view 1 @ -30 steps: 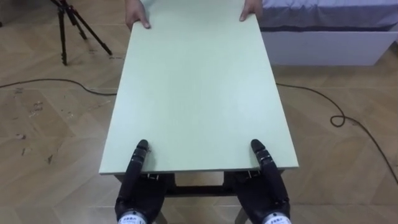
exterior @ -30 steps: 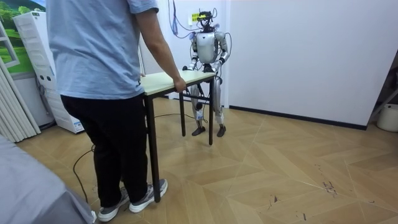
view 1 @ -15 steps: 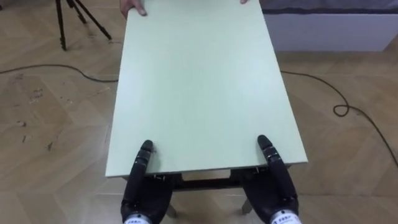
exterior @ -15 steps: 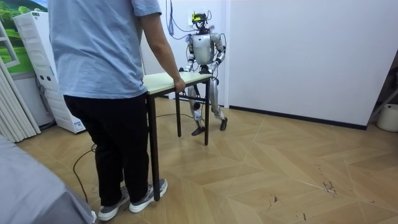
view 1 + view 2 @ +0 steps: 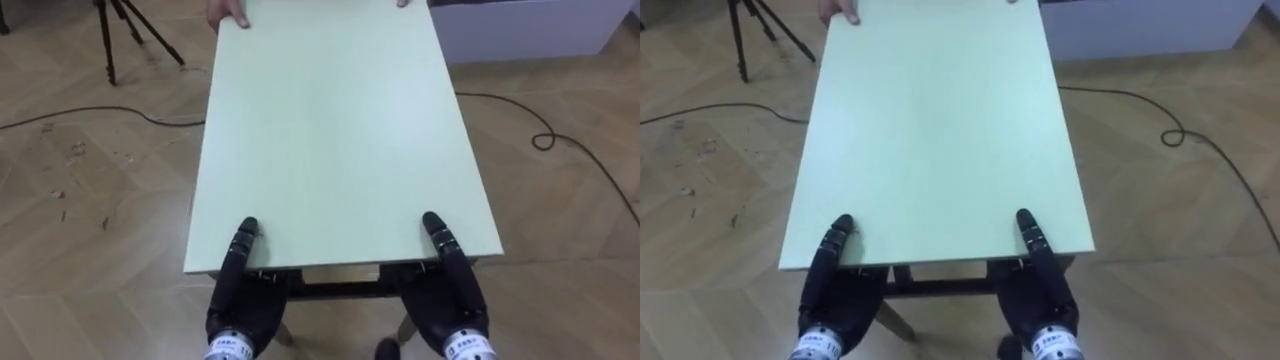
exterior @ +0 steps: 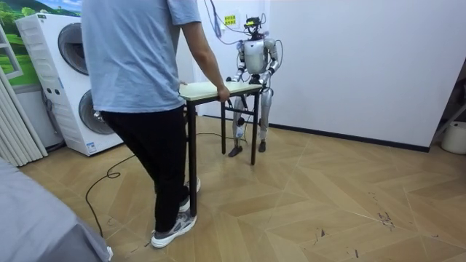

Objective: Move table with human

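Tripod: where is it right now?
In the left eye view the tripod stands on the floor at upper left, beside the table's far end.

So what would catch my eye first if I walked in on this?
A pale green table is shared between two carriers: the robot's left hand and right hand are at its near edge, and a person holds the far end. In the room view the robot stands by the white wall and the person is nearer the camera, with a washing machine at the room view's left.
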Available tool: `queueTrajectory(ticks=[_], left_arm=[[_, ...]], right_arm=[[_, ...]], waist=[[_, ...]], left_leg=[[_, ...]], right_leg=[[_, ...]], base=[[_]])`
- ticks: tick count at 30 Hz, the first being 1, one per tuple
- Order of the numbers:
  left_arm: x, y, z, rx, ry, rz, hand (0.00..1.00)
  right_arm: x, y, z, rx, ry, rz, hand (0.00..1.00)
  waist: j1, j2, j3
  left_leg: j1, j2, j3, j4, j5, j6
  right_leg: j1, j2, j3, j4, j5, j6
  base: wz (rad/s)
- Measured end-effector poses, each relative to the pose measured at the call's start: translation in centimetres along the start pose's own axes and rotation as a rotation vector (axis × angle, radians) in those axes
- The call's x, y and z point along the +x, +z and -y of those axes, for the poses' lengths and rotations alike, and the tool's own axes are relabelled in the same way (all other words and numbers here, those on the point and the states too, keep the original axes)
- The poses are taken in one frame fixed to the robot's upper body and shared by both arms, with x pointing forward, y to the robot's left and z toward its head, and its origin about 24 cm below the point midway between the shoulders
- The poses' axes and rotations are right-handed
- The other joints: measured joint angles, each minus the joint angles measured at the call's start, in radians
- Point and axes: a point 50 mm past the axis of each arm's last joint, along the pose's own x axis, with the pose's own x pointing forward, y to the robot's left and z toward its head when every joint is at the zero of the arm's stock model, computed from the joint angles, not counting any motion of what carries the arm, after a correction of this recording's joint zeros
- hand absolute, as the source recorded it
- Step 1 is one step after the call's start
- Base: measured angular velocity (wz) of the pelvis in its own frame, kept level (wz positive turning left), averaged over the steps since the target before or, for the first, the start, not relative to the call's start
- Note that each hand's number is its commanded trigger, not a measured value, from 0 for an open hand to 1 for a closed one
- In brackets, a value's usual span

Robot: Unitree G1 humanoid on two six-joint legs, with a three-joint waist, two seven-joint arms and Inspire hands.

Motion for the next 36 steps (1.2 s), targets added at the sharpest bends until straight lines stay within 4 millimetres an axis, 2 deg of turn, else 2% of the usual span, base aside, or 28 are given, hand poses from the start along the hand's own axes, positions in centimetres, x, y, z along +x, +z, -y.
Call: queueTrajectory(ticks=[1, 3, 6, 8, 9, 10, 11, 13, 15, 16, 17, 18, 19, 20, 21, 22, 23, 24, 26, 27, 28, 29, 31, 32, 33, 34, 35, 36], left_arm=[[0.0, 0.0, 0.0, 0.011, 0.0, -0.007, 1.0], [-0.1, 0.1, -0.1, 0.028, -0.001, -0.012, 1.0], [0.0, 0.3, 0.2, 0.024, -0.018, -0.006, 1.0], [0.0, 0.6, 0.5, 0.025, -0.033, 0.012, 1.0], [0.0, 0.7, 0.6, 0.022, -0.039, 0.016, 1.0], [0.0, 0.9, 0.7, 0.02, -0.042, 0.026, 1.0], [-0.3, 0.9, 0.5, 0.021, -0.036, 0.022, 1.0], [-0.5, 1.3, 0.6, 0.03, -0.045, 0.035, 1.0], [-0.7, 1.7, 1.2, 0.064, -0.073, 0.032, 1.0], [-0.8, 1.6, 1.3, 0.062, -0.077, 0.031, 1.0], [-1.2, 1.8, 1.2, 0.058, -0.081, 0.038, 1.0], [-1.5, 2.2, 1.1, 0.053, -0.08, 0.054, 1.0], [-1.6, 2.3, 1.0, 0.056, -0.079, 0.058, 1.0], [-1.5, 2.5, 1.2, 0.061, -0.084, 0.059, 1.0], [-1.4, 2.1, 1.6, 0.063, -0.101, 0.044, 1.0], [-1.4, 1.8, 2.0, 0.062, -0.119, 0.037, 1.0], [-1.3, 1.7, 2.6, 0.081, -0.145, 0.021, 1.0], [-0.8, 1.8, 2.9, 0.1, -0.145, 0.016, 1.0], [-0.6, 2.0, 2.9, 0.109, -0.134, 0.013, 1.0], [-0.7, 2.0, 2.7, 0.108, -0.127, 0.015, 1.0], [-0.7, 2.0, 2.6, 0.108, -0.122, 0.013, 1.0], [-0.8, 2.0, 2.3, 0.111, -0.112, 0.011, 1.0], [-0.8, 2.2, 2.2, 0.123, -0.109, 0.012, 1.0], [-0.6, 2.3, 2.5, 0.129, -0.118, 0.016, 1.0], [-0.6, 2.5, 2.6, 0.126, -0.121, 0.028, 1.0], [-0.7, 2.4, 2.3, 0.121, -0.112, 0.034, 1.0], [-1.0, 2.3, 1.7, 0.103, -0.089, 0.037, 1.0], [-1.5, 2.2, 1.1, 0.078, -0.068, 0.05, 1.0]], right_arm=[[-0.3, 0.0, 0.2, 0.008, -0.006, 0.002, 1.0], [-0.7, -0.2, 0.4, 0.023, -0.014, 0.005, 1.0], [-0.6, -0.3, 0.1, 0.03, 0.0, 0.001, 1.0], [-0.2, -0.5, -0.4, 0.025, 0.019, -0.01, 1.0], [0.0, -0.5, -0.7, 0.019, 0.028, -0.014, 1.0], [0.3, -0.5, -0.9, 0.014, 0.037, -0.02, 1.0], [0.3, -0.6, -0.8, 0.017, 0.03, -0.024, 1.0], [0.3, -0.8, -0.8, 0.022, 0.039, -0.028, 1.0], [0.3, -0.8, -1.0, 0.026, 0.063, -0.024, 1.0], [0.3, -0.8, -1.0, 0.026, 0.066, -0.025, 1.0], [0.5, -1.1, -1.3, 0.023, 0.075, -0.04, 1.0], [0.6, -1.4, -1.4, 0.015, 0.082, -0.049, 1.0], [0.6, -1.8, -1.6, 0.024, 0.085, -0.053, 1.0], [0.6, -1.9, -1.5, 0.036, 0.081, -0.052, 1.0], [0.5, -1.7, -1.5, 0.04, 0.09, -0.042, 1.0], [0.4, -1.4, -1.7, 0.036, 0.104, -0.034, 1.0], [0.4, -1.5, -1.8, 0.057, 0.107, -0.018, 1.0], [0.5, -1.5, -1.6, 0.071, 0.099, -0.006, 1.0], [0.5, -1.6, -1.6, 0.07, 0.092, -0.011, 1.0], [0.6, -1.6, -1.5, 0.07, 0.085, -0.015, 1.0], [0.6, -1.6, -1.3, 0.074, 0.077, -0.016, 1.0], [0.4, -1.7, -1.0, 0.081, 0.064, -0.018, 1.0], [0.5, -1.9, -0.9, 0.092, 0.058, -0.02, 1.0], [0.6, -1.8, -1.1, 0.091, 0.067, -0.018, 1.0], [0.9, -1.8, -1.3, 0.087, 0.073, -0.021, 1.0], [1.0, -1.9, -1.2, 0.085, 0.066, -0.028, 1.0], [1.0, -2.0, -0.9, 0.078, 0.053, -0.035, 1.0], [1.1, -2.1, -0.8, 0.061, 0.05, -0.05, 1.0]], waist=[[-0.001, -0.007, -0.0029], [0.01, -0.02, -0.0059], [0.067, -0.042, -0.0019], [0.08, -0.06, 0.0001], [0.083, -0.062, 0.0021], [0.08, -0.061, 0.0104], [0.074, -0.046, 0.0055], [0.073, -0.067, 0.0138], [0.073, -0.093, 0.014], [0.073, -0.094, 0.0137], [0.075, -0.098, 0.0128], [0.075, -0.1, 0.0135], [0.082, -0.098, 0.0145], [0.114, -0.092, 0.0279], [0.099, -0.08, 0.0158], [0.09, -0.066, 0.0135], [0.086, -0.098, 0.0117], [0.096, -0.105, 0.0127], [0.122, -0.103, 0.0133], [0.141, -0.096, 0.0142], [0.149, -0.086, 0.0144], [0.166, -0.079, 0.0131], [0.178, -0.072, 0.013], [0.182, -0.063, 0.0125], [0.187, -0.061, 0.0163], [0.188, -0.06, 0.0167], [0.211, -0.057, 0.0171], [0.223, -0.049, 0.017]], left_leg=[[0.003, 0.0, 0.018, -0.011, 0.009, 0.003], [-0.001, -0.007, 0.097, -0.021, 0.022, 0.018], [-0.023, -0.042, 0.14, -0.016, 0.026, 0.03], [-0.067, -0.049, 0.135, 0.025, 0.026, 0.031], [-0.088, -0.048, 0.124, 0.045, 0.026, 0.031], [-0.124, -0.034, 0.076, 0.081, 0.029, 0.025], [-0.133, -0.021, 0.061, 0.087, 0.038, 0.02], [-0.136, -0.018, 0.048, 0.057, 0.054, 0.005], [-0.186, -0.005, 0.035, 0.053, 0.072, 0.006], [-0.199, -0.001, 0.017, 0.059, 0.074, 0.005], [-0.23, 0.0, -0.02, 0.092, 0.076, 0.002], [-0.28, 0.014, -0.025, 0.188, 0.076, 0.002], [-0.317, 0.033, -0.02, 0.27, 0.079, 0.004], [-0.408, 0.064, -0.009, 0.394, 0.084, -0.006], [-0.455, 0.043, -0.012, 0.231, 0.122, -0.008], [-0.475, 0.042, 0.013, 0.139, 0.214, 0.049], [-0.482, 0.043, 0.072, 0.118, 0.239, 0.072], [-0.48, 0.05, 0.089, 0.105, 0.25, 0.086], [-0.467, 0.062, 0.114, 0.077, 0.278, 0.087], [-0.457, 0.077, 0.127, 0.06, 0.298, 0.081], [-0.45, 0.088, 0.126, 0.05, 0.308, 0.073], [-0.426, 0.094, 0.123, 0.001, 0.351, 0.053], [-0.388, 0.084, 0.115, -0.142, 0.458, -0.063], [-0.371, 0.081, 0.079, -0.255, 0.568, -0.191], [-0.378, 0.095, 0.025, -0.218, 0.567, -0.179], [-0.382, 0.103, 0.018, -0.152, 0.529, -0.128], [-0.385, 0.126, -0.002, 0.014, 0.414, -0.061], [-0.379, 0.155, -0.022, 0.178, 0.299, -0.078]], right_leg=[[0.002, -0.009, 0.003, 0.094, -0.052, -0.001], [0.062, -0.036, 0.037, 0.365, -0.163, 0.023], [0.234, -0.092, 0.068, 0.425, -0.173, 0.032], [0.335, -0.113, 0.071, 0.338, -0.148, 0.046], [0.353, -0.105, 0.079, 0.298, -0.178, 0.071], [0.361, -0.07, 0.076, 0.249, -0.197, 0.088], [0.381, -0.037, 0.078, 0.207, -0.188, 0.081], [0.381, -0.026, 0.076, 0.179, -0.194, 0.089], [0.348, -0.019, 0.077, 0.143, -0.218, 0.095], [0.339, -0.017, 0.074, 0.135, -0.244, 0.094], [0.327, -0.023, 0.068, 0.069, -0.294, 0.076], [0.358, -0.017, 0.059, -0.022, -0.338, 0.068], [0.382, -0.009, 0.065, -0.064, -0.347, 0.066], [0.417, 0.018, 0.087, -0.121, -0.353, 0.068], [0.416, 0.026, 0.09, -0.147, -0.365, 0.071], [0.406, 0.035, 0.079, -0.136, -0.385, 0.075], [0.381, 0.025, 0.062, -0.077, -0.437, 0.073], [0.38, 0.033, 0.046, -0.065, -0.453, 0.06], [0.394, 0.051, 0.043, -0.12, -0.469, 0.035], [0.395, 0.057, 0.04, -0.153, -0.475, 0.049], [0.395, 0.069, 0.042, -0.158, -0.465, 0.042], [0.394, 0.087, 0.043, -0.164, -0.447, 0.024], [0.375, 0.119, 0.041, -0.195, -0.408, -0.026], [0.346, 0.151, 0.032, -0.231, -0.357, -0.054], [0.325, 0.151, 0.009, -0.234, -0.332, -0.058], [0.325, 0.148, -0.013, -0.23, -0.327, -0.065], [0.327, 0.136, -0.046, -0.225, -0.316, -0.074], [0.333, 0.122, -0.093, -0.23, -0.297, -0.067]], base=[[0.48], [0.01], [-0.56], [-0.46], [-0.37], [-0.09], [0.0], [0.05], [-0.07], [-0.42], [-0.42], [-0.42], [-0.37], [-0.1], [0.11], [0.48], [0.41], [0.26], [-0.23], [-0.43], [-0.34], [-0.13], [0.02], [-0.06], [-0.15], [-0.5], [-0.73], [-0.81]])
